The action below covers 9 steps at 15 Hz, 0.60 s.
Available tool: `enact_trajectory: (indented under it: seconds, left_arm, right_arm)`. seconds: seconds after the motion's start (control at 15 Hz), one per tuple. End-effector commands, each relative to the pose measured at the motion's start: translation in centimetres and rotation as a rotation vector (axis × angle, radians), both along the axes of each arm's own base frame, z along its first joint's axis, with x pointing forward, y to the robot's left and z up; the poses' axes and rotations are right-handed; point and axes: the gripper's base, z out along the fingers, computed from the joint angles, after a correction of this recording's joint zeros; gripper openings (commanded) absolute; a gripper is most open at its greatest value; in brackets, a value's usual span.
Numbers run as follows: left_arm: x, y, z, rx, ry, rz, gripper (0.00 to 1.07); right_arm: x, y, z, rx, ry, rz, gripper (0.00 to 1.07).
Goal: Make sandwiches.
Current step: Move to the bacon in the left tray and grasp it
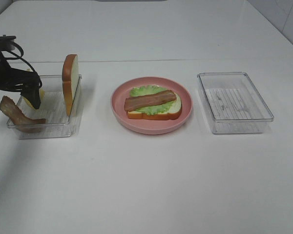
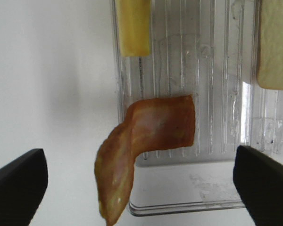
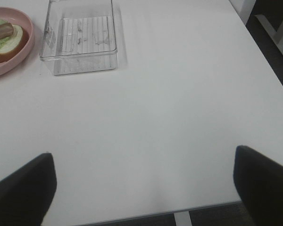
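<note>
On the pink plate (image 1: 185,114) lies a part-built sandwich: a bread slice (image 1: 158,114), green lettuce (image 1: 144,90) and a bacon strip (image 1: 150,101). In the left clear tray (image 1: 53,127) a second bread slice (image 1: 71,83) stands on edge against the right wall. A yellow cheese square (image 2: 134,26) lies at the far end, and another bacon strip (image 2: 151,136) drapes over the tray's left rim. My left gripper (image 1: 12,101) hovers open above that bacon, its jaws wide on either side and holding nothing. My right gripper (image 3: 144,174) is open over bare table.
An empty clear tray (image 1: 234,119) sits right of the plate; in the right wrist view this tray (image 3: 114,47) and the plate (image 3: 30,40) lie far from the gripper. The table's right edge (image 3: 269,61) and front edge are close to the right arm.
</note>
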Motion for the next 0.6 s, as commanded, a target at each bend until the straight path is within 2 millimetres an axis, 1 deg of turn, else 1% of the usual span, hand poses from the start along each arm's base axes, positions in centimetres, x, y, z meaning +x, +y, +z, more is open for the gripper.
enact_trajectory:
  seconds: [0.07,0.27,0.47,0.6]
  left_arm:
    - [0.22,0.15,-0.04,0.001,-0.009,0.001,0.99]
    - [0.09,0.33,-0.07,0.024,0.005,-0.012,0.95]
    - [0.09,0.48,-0.08,0.041,0.004,-0.019,0.94]
    - [0.19,0.47,-0.67,0.035,0.017,0.013,0.81]
  right_arm:
    - [-0.45,0.04,0.11,-0.01,-0.036,-0.001,0.99]
    - [-0.45,0.04,0.11,-0.01,-0.036,-0.001,0.99]
    - [-0.45,0.04,0.11,-0.01,-0.036,-0.001,0.99]
    - [-0.45,0.04,0.11,-0.01,-0.036,-0.001,0.99]
